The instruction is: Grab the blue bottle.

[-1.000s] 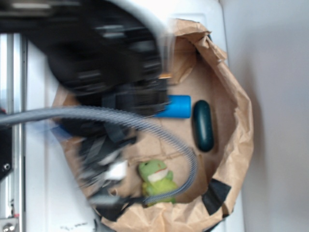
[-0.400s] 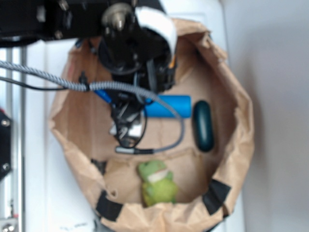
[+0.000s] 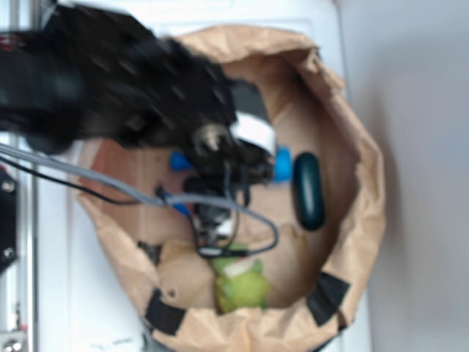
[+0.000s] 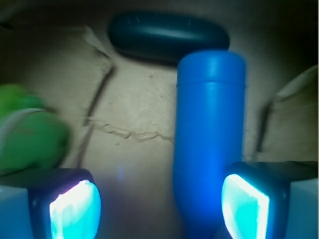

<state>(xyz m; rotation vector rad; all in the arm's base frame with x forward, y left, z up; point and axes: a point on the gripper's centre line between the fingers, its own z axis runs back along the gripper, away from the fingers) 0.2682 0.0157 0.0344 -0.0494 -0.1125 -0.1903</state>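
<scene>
Lining Up on the Blue Bottle

Approaching, not yet gripping: gripper (image 4: 159, 206) spread open, both fingers (image 4: 75, 211) lit and apart, nothing between the pads as yet. Blue bottle (image 4: 209, 134) lying flat on the brown paper bag (image 4: 134, 114), ahead and toward the right-hand finger, nearly touching it, off-centre in the gap. Long axis running straight away from the gripper: narrow neck end nearest, flat base farthest, close beside the dark green capsule (image 4: 167, 31) lying crosswise beyond. Green frog plush (image 4: 30, 132) off to the left, clear of the bottle. Calls next, probably, for a small shift rightward to centre the body between the fingers, then lowering and closing across its width. Exterior view too blurred to add much.
</scene>
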